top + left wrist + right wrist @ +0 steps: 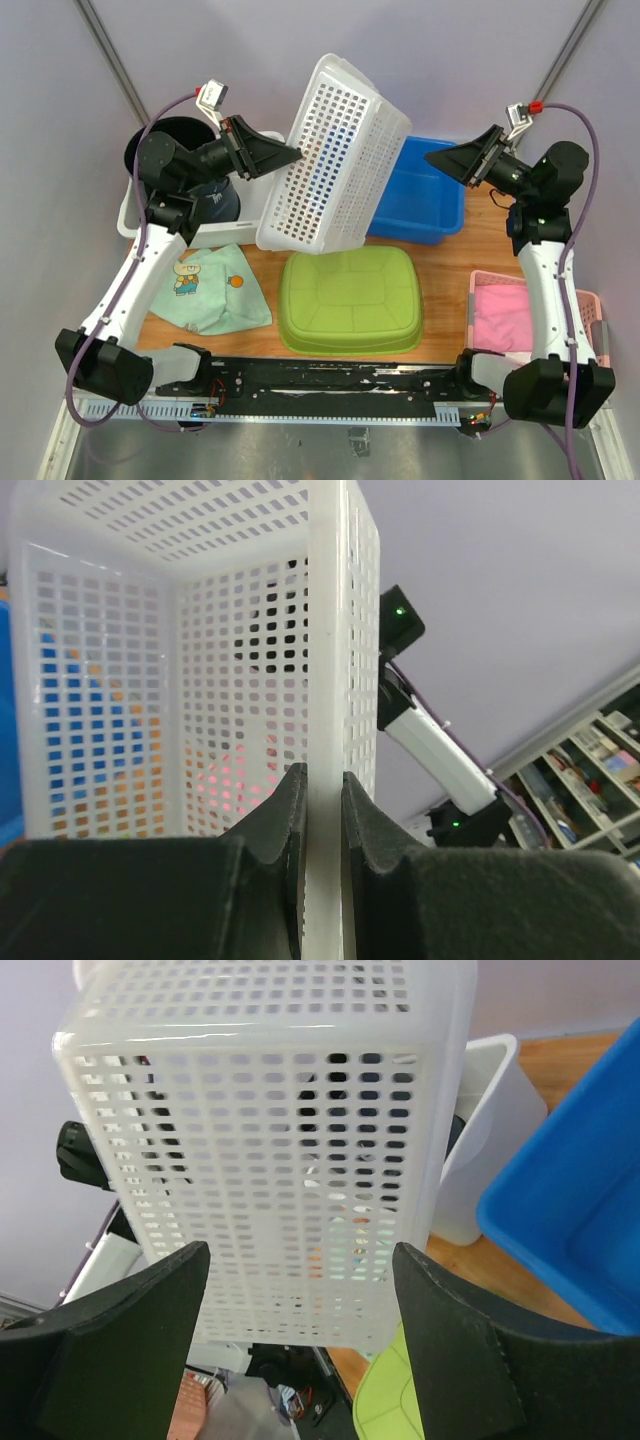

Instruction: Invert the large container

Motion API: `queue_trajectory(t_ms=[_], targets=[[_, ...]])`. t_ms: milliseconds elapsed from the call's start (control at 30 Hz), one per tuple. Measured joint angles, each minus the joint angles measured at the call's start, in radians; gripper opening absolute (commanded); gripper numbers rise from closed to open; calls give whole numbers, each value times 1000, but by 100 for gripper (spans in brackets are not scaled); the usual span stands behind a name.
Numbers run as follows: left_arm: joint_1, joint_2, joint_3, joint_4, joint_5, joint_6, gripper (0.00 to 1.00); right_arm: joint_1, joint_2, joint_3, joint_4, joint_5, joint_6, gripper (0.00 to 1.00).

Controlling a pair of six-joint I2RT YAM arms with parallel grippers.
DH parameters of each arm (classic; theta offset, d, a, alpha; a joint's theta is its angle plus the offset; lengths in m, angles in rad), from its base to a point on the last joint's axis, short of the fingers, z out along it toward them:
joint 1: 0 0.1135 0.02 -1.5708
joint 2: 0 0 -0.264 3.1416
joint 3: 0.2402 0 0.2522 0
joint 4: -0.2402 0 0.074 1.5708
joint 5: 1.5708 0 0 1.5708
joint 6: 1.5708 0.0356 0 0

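The left gripper (322,805) is clamped on the rim of the white basket (335,150), holding it tilted above the surface (452,262). The right gripper (435,158), spread apart, hovers beside the basket over the blue bin (420,195).

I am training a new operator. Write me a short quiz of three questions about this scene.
1. True or false: the left tool is shut on the wall of the white basket.
2. Which one stands open? A) left tool B) right tool
3. Fill in: the bin near the right tool is coloured ____.
Key: 1 true; 2 B; 3 blue.
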Motion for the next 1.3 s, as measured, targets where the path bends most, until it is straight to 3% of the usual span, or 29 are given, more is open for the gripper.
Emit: queue_trajectory(t_ms=[167,333,533,767,867,1033,1167,1300], targets=[[0,-14,-51,201,29,-186,0,0,-49,66,-176,39,-127,73],[2,-6,-92,333,24,-339,0,-2,-60,-72,-27,27,-43,72],[54,-103,-296,327,-9,-399,0,-21,-9,-161,-17,22,16,74],[161,-293,-481,174,-63,-399,0,-51,-109,-94,-288,85,-156,67],[182,-355,-491,110,-93,-383,0,-57,-142,-70,-454,198,-259,55],[184,-356,-483,84,-112,-376,0,11,-106,14,-750,551,-454,51],[185,-317,-442,25,-135,-353,0,131,-24,83,-883,792,-578,61],[187,-286,-351,-52,-171,-315,0,348,124,167,-958,995,-710,71]])
